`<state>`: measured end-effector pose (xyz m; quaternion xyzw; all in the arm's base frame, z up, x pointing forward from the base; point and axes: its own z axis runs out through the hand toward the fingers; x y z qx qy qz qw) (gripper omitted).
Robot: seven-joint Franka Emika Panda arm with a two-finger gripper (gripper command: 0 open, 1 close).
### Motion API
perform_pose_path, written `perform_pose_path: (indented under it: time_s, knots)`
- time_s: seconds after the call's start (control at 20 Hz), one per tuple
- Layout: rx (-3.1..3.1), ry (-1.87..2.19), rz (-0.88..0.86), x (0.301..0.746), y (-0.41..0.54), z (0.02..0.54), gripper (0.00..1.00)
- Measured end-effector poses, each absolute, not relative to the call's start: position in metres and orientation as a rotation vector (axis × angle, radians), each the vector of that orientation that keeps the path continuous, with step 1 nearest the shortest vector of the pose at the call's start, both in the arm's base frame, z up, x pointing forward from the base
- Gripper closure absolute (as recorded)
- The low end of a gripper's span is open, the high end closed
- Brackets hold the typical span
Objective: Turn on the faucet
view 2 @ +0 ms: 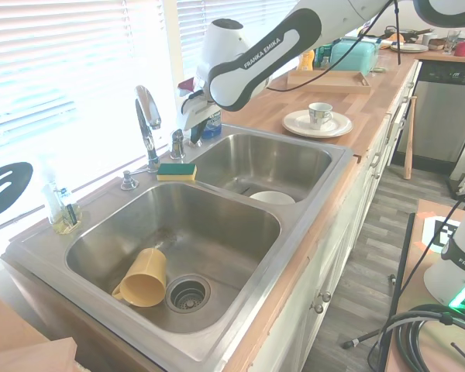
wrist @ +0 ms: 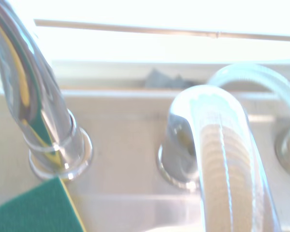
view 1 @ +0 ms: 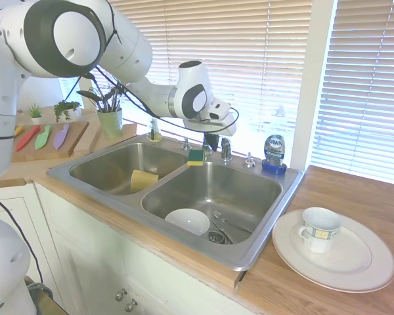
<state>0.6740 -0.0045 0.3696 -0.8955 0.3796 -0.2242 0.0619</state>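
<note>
The faucet's chrome gooseneck spout (view 2: 146,116) rises at the back rim between the two basins; in the first exterior view my arm covers most of it. Its small chrome lever handle (view 2: 177,145) (view 1: 226,149) stands just beside the spout base. My gripper (view 1: 211,140) (view 2: 194,139) hangs right at the handle, close over the sink's back ledge. The wrist view shows the spout base (wrist: 55,145) and the handle (wrist: 203,150) very near and blurred. No water runs from the spout.
A green-and-yellow sponge (view 2: 176,170) lies on the divider by the spout. A blue-based soap bottle (view 1: 274,154) stands behind. A white bowl (view 1: 188,220) and a yellow cup (view 2: 143,285) sit in the basins. A mug on a plate (view 1: 331,257) rests on the counter.
</note>
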Motion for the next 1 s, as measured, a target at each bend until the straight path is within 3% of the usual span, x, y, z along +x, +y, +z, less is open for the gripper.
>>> perform_pose_path:
  time_s: [1.0]
  knots:
    - [-2.673,1.139,-0.936,0.663,0.014,0.407,1.00]
